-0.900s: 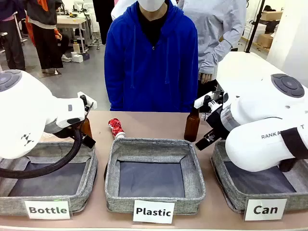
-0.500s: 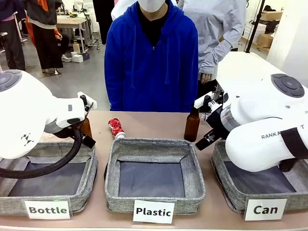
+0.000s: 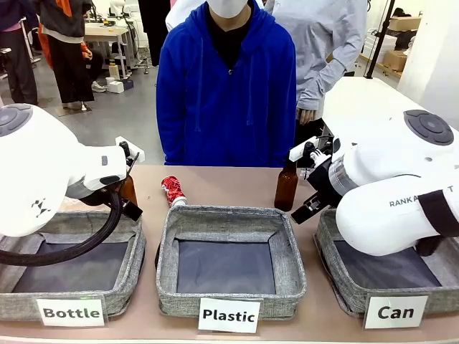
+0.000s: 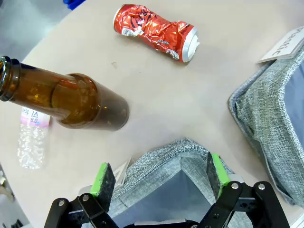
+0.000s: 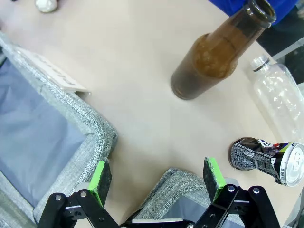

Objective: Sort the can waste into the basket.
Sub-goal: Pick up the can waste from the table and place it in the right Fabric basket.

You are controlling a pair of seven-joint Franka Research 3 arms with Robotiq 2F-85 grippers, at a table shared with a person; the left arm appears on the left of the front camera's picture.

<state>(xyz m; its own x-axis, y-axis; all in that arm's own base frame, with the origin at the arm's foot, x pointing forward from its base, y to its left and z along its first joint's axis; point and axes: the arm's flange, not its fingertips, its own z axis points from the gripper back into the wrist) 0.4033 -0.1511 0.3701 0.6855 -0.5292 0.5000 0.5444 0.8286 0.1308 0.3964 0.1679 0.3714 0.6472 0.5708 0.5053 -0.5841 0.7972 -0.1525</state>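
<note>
Left gripper [image 4: 159,173] wide open, holding nothing; crushed red can [image 4: 154,32] lies on the table beyond it. Right gripper [image 5: 156,175] also wide open and empty, dark crushed can [image 5: 266,159] nearby. Front: Can basket [image 3: 333,269] sits at robot's right, under the right arm.

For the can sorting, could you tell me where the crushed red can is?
In the front view, the crushed red can lies on the table just behind the far-left corner of the Plastic basket.
</note>
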